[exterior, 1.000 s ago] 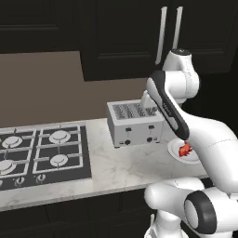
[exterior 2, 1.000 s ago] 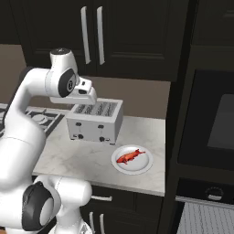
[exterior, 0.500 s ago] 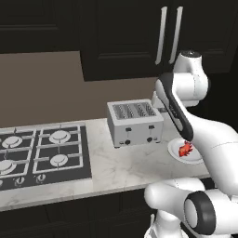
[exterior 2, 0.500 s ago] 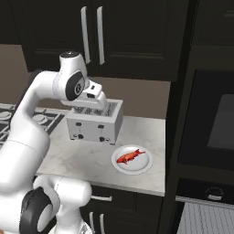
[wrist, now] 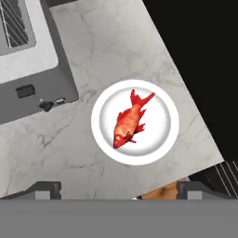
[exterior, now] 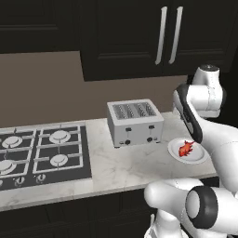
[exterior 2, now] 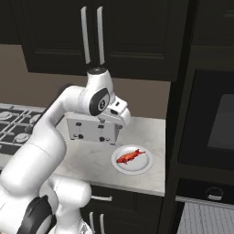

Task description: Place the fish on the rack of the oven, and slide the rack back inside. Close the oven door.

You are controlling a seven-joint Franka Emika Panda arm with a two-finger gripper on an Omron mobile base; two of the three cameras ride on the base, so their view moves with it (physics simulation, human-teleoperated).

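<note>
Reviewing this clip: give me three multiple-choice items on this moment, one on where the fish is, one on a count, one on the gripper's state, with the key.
1. Where does the fish lie?
A. On the white plate on the counter
B. In a toaster slot
C. On the stove

2. How many burners does the stove show in the left base view?
A. Two
B. Four
C. Six

3. How does the gripper stand?
A. Shut on the fish
B. Shut on the plate's rim
C. Open, above the plate, holding nothing

Key: 1 A, the hand view shows the fish in the middle of the plate, beside the toaster. 2 B, four ring burners sit in two rows. 3 C, the finger tips stand far apart at the bottom of the hand view and the fish lies free on the plate.
</note>
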